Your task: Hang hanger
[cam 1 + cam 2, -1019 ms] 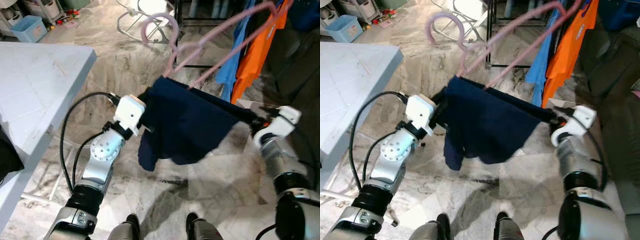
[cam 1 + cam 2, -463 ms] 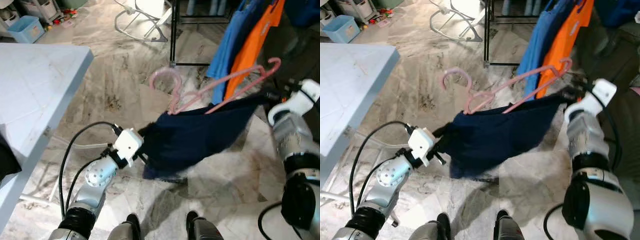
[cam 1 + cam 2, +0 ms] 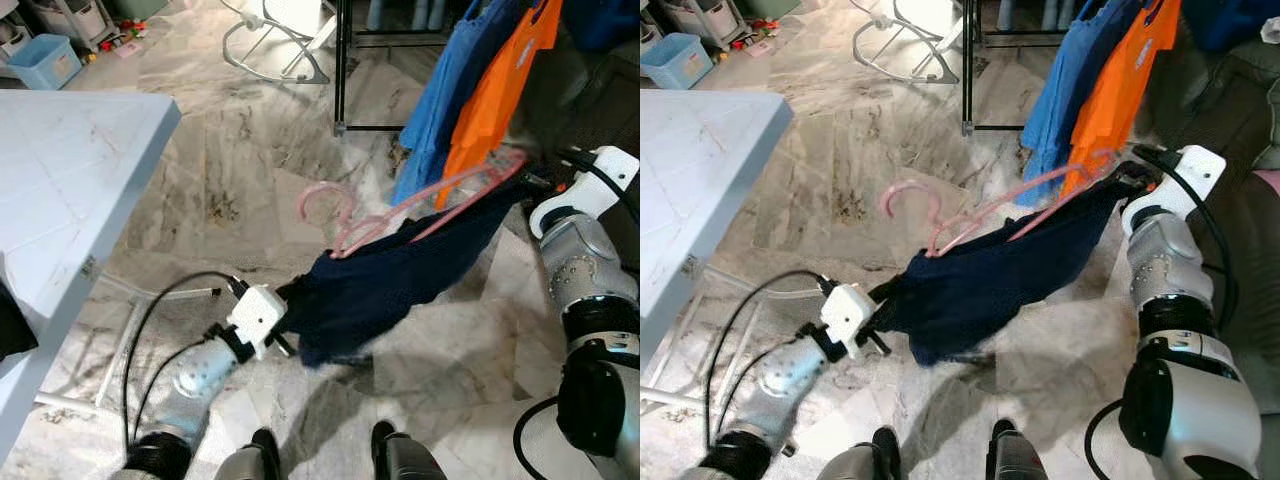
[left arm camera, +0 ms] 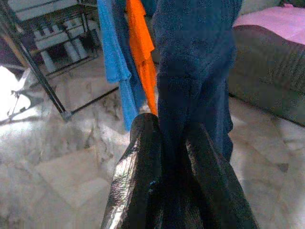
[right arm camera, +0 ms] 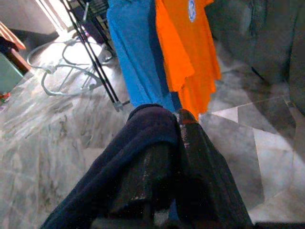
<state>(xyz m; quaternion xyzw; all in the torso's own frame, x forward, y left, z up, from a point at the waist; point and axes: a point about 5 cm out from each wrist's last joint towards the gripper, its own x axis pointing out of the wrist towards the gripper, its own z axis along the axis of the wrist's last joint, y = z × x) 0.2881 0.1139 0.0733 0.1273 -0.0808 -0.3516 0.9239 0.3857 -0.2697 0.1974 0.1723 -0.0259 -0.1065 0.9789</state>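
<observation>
A pink hanger (image 3: 400, 208) carries a dark navy garment (image 3: 400, 275) that stretches low over the floor between my two arms. My left gripper (image 3: 292, 305) is shut on the garment's lower left end, and the cloth runs up between its black fingers (image 4: 143, 157). My right gripper (image 3: 525, 185) is shut on the upper right end beside the hanger's tip, with cloth draped over its fingers (image 5: 205, 176). The hanger's hook (image 3: 322, 200) points up and to the left. Behind hang a blue shirt (image 3: 450, 80) and an orange shirt (image 3: 500, 90) on a black clothes rack (image 3: 345, 70).
A white table (image 3: 70, 190) stands at my left with a blue bin (image 3: 45, 60) behind it. A white metal frame (image 3: 270, 45) lies on the marble floor at the back. A dark sofa (image 3: 1245, 140) fills the right side.
The left arm has lowered its end of the garment toward the floor, while the right arm has raised its end. The left gripper dropped; the right gripper rose toward the hanging shirts. The camera tilted a little.
</observation>
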